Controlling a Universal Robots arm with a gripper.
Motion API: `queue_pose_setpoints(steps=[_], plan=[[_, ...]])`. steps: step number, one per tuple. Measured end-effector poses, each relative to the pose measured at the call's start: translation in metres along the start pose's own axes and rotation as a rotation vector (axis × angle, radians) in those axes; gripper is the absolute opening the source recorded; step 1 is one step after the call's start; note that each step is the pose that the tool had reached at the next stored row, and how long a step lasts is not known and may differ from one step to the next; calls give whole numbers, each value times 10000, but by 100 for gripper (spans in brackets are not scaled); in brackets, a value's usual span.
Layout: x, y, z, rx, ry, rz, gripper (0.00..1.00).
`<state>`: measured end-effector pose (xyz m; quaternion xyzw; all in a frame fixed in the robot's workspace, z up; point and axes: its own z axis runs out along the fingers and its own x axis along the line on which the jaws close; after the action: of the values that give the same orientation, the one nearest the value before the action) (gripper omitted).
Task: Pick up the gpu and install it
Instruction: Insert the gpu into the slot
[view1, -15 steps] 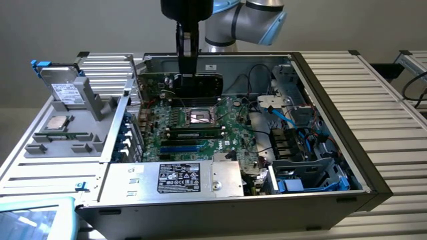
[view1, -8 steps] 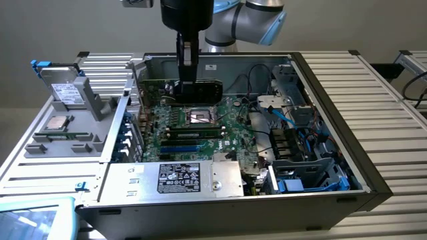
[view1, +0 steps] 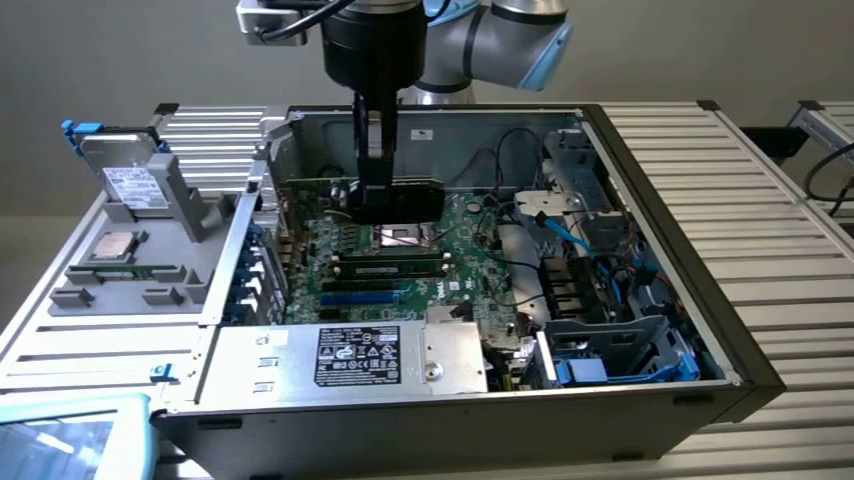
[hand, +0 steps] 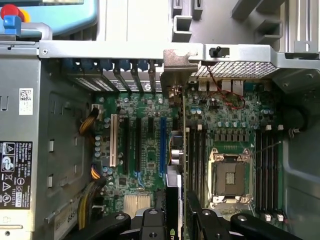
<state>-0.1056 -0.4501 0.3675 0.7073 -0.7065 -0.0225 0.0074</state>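
Gripper (view1: 376, 195) pinches gpu (view1: 414, 203), card upright over motherboard (view1: 461, 285) inside case (view1: 667, 300). Pickup done; card seemingly near slots, apparently not yet seated.

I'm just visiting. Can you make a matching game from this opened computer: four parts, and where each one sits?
Parts: 1 gpu; 2 CPU socket; 3 power supply; 4 hard drive.
Places: A leaning on the grey rack outside the case; B gripped in the jaws, above the motherboard; C silver box with a black label; D flat on the motherboard.
Pairs: 1-B, 2-D, 3-C, 4-A.
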Motion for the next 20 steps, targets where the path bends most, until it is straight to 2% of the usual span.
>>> queue_pose_setpoints(steps=[8,20], plan=[[29,7,145,0,-1,-2,28],[145,48,363,0,0,0,28]])
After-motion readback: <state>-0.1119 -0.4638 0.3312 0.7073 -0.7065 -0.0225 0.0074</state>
